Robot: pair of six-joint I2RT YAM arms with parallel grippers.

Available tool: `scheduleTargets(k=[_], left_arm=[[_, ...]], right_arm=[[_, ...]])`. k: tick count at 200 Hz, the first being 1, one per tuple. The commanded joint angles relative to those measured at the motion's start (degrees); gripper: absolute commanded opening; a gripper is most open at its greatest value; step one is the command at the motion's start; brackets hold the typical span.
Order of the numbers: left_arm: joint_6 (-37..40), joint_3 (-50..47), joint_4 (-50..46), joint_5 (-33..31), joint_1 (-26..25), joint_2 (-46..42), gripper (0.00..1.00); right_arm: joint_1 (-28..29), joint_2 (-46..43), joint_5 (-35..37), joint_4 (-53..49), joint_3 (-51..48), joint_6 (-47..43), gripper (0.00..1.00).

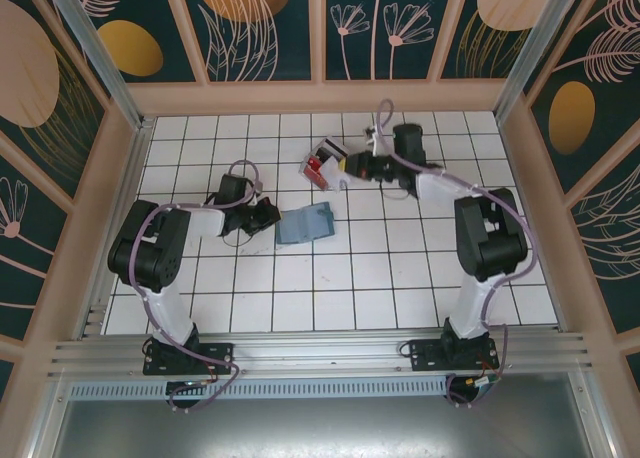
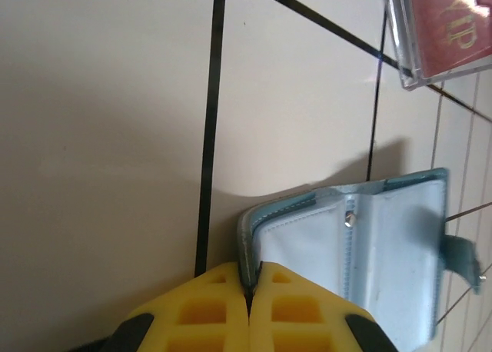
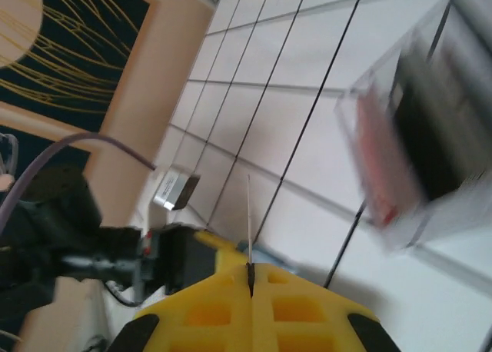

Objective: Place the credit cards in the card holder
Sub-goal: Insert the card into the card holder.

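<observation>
The left fingers (image 2: 248,290) are pinched shut on the near edge of the card holder (image 2: 392,252), which sits opened on the counter (image 2: 100,137), pale inside up. The right fingers (image 3: 251,271) are clamped on one credit card (image 3: 248,206), seen edge-on, near the clear tray (image 3: 400,137) holding more credit cards (image 1: 318,166). Insertion looks next: bring the card over, square its leading edge to a pocket mouth, and slide it in at a shallow angle while the left side pins the holder steady.

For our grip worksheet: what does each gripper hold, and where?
Left gripper pinches the card holder by an outer edge. Right gripper pinches a credit card, seen edge-on, by one end.
</observation>
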Motion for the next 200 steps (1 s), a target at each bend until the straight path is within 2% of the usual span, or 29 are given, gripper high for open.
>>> scheduleTargets(k=[1, 23, 48, 99, 200], left_arm=[[-4.2, -3.2, 6.2, 1.3, -0.4, -1.4, 0.00], [-5.3, -4.2, 7.7, 2.0, -0.6, -1.3, 0.00], [-5.4, -4.2, 7.4, 1.7, -0.8, -1.7, 0.00], [-5.2, -4.4, 6.5, 1.8, -1.1, -1.7, 0.00], [-5.9, -5.4, 7.6, 1.6, -1.3, -1.8, 0.00]], right_arm=[[5.6, -4.2, 1.2, 18.2, -12.3, 12.9, 0.00], [11.8, -4.3, 5.5, 23.6, -18.1, 16.5, 0.00], [15.5, -1.4, 10.8, 28.8, -20.9, 20.9, 0.00], [14.8, 0.9, 18.0, 29.2, -22.8, 20.7, 0.00], [14.7, 5.1, 22.4, 31.6, -22.8, 23.5, 0.00]])
